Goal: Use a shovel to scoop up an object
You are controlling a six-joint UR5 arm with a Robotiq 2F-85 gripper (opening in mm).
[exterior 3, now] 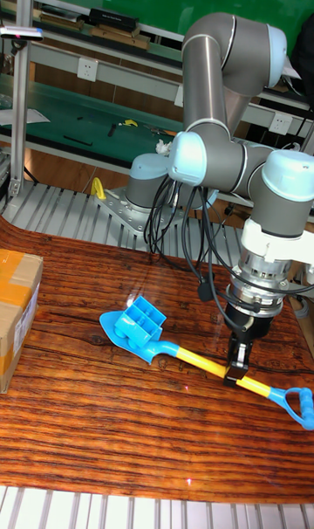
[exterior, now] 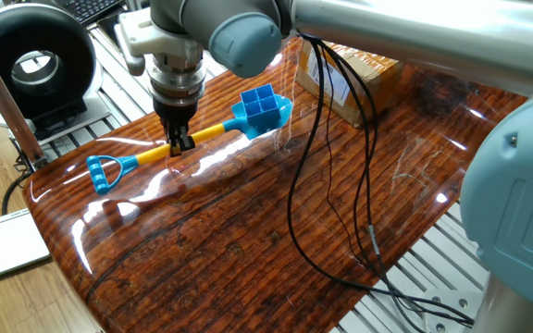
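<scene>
No text, label, brand or number can be read in either view. The cardboard box (exterior: 354, 79) at the far side carries tape and a white label, with no legible print.

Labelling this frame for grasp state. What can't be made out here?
- Shaft under the hand: fingers cover it in both views.
- Whether the shovel blade lies flat or is lifted: unclear in both.
- Tray compartments' insides: too small.
- Box: cut by the tall view's left edge; arm hides part in the fixed view.
</scene>
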